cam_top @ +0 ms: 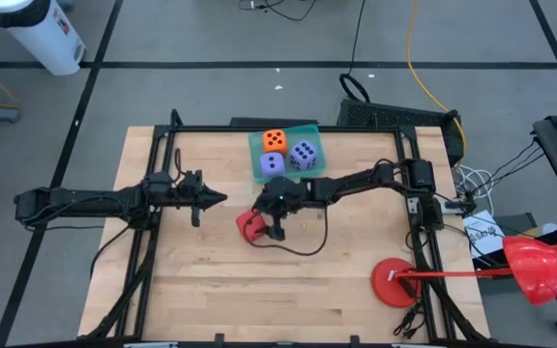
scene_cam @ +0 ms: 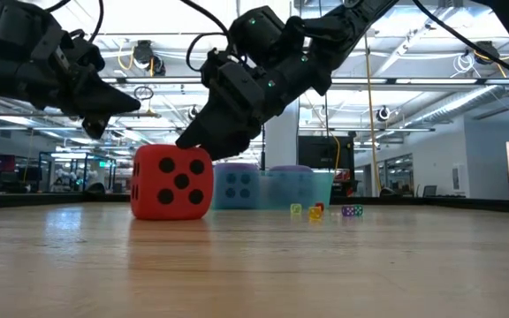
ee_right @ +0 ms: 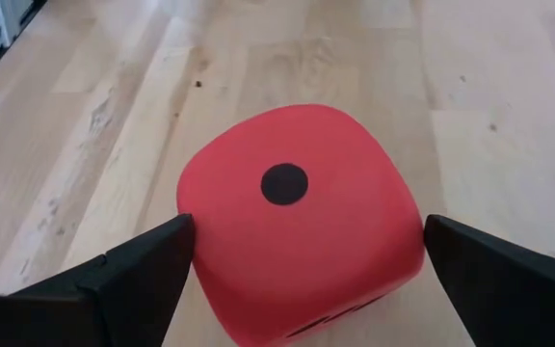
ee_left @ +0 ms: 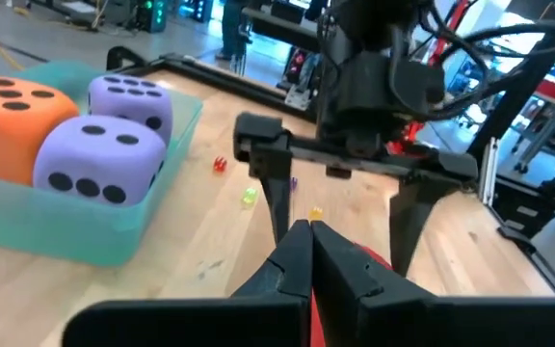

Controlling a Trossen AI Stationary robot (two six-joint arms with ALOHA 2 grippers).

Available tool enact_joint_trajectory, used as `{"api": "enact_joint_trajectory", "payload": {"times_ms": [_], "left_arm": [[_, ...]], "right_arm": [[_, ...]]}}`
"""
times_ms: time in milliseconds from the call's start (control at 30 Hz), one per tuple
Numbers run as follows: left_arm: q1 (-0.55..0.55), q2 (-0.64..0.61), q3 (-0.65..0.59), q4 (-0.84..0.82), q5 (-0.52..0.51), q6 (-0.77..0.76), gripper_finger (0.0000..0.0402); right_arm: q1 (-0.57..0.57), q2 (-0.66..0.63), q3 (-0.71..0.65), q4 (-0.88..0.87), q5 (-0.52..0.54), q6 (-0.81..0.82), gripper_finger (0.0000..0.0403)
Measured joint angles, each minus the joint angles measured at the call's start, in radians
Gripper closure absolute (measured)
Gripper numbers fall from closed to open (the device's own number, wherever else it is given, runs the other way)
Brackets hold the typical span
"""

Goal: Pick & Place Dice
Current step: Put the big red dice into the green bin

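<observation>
A red die (ee_right: 302,222) rests on the table with its one-pip face up; it also shows in the high view (cam_top: 249,228) and the low view (scene_cam: 172,181). My right gripper (ee_right: 308,236) is open over it, with one finger on each side of the die. My left gripper (cam_top: 217,199) is shut and empty, hovering left of the die and pointing at it. An orange die (cam_top: 275,140) and two purple dice (cam_top: 272,164) (cam_top: 304,155) sit in a green tray (cam_top: 255,145) at the table's far side. My right gripper comes at the red die from above, slanting, with its fingers (ee_right: 152,260) beside two opposite side faces (ee_right: 196,241). I cannot tell whether they touch it. The die sits flat on the table.
Several tiny coloured bits (ee_left: 250,196) lie on the wood to the right of the red die. A red round disc (cam_top: 395,282) with a long red handle lies at the near right corner. A dark cable (cam_top: 303,246) loops near the die. Black frame rails (cam_top: 162,155) border the table.
</observation>
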Motion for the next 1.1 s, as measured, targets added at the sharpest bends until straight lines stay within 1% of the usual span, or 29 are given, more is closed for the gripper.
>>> {"api": "enact_joint_trajectory", "payload": {"times_ms": [100,200,267,367,567,600,700,733,933,1033,1100], "left_arm": [[0.000,0.000,0.000,-0.015,-0.004,-0.015,0.0388],[0.000,0.000,0.000,-0.015,-0.024,-0.044,0.0391],[0.000,0.000,0.000,-0.016,-0.029,-0.059,0.0397],[-0.007,0.000,0.000,-0.017,-0.029,-0.074,0.0394],[-0.058,0.000,0.006,-0.028,-0.021,-0.063,0.0398],[-0.065,0.000,0.011,-0.032,-0.023,-0.056,0.0397],[-0.084,0.000,0.033,-0.062,-0.068,-0.034,0.0397],[-0.089,0.003,0.038,-0.079,-0.081,-0.031,0.0398],[-0.115,0.079,0.041,-0.099,-0.100,-0.017,0.0399],[-0.119,0.134,0.042,-0.101,-0.118,-0.008,0.0398],[-0.119,0.164,0.042,-0.100,-0.124,-0.007,0.0398]], "right_arm": [[-0.004,0.000,0.000,-0.003,-0.024,-0.004,0.0003],[-0.007,0.001,-0.001,0.006,-0.068,-0.021,0.0003],[-0.007,0.001,-0.001,0.009,-0.070,-0.046,0.0003],[-0.006,0.001,-0.001,0.011,-0.070,-0.081,0.0003],[-0.021,0.001,-0.002,0.023,-0.077,-0.088,0.0003],[-0.025,-0.007,-0.003,0.023,-0.069,-0.085,0.0003],[-0.033,-0.018,-0.004,0.046,0.025,-0.071,0.0003],[-0.035,-0.018,-0.004,0.049,0.041,-0.080,0.0003],[-0.040,-0.054,-0.004,-0.008,0.137,-0.082,0.0003],[-0.040,-0.088,-0.005,-0.063,0.145,-0.076,0.0003],[-0.039,-0.097,-0.003,-0.055,0.139,-0.086,0.0003]]}}
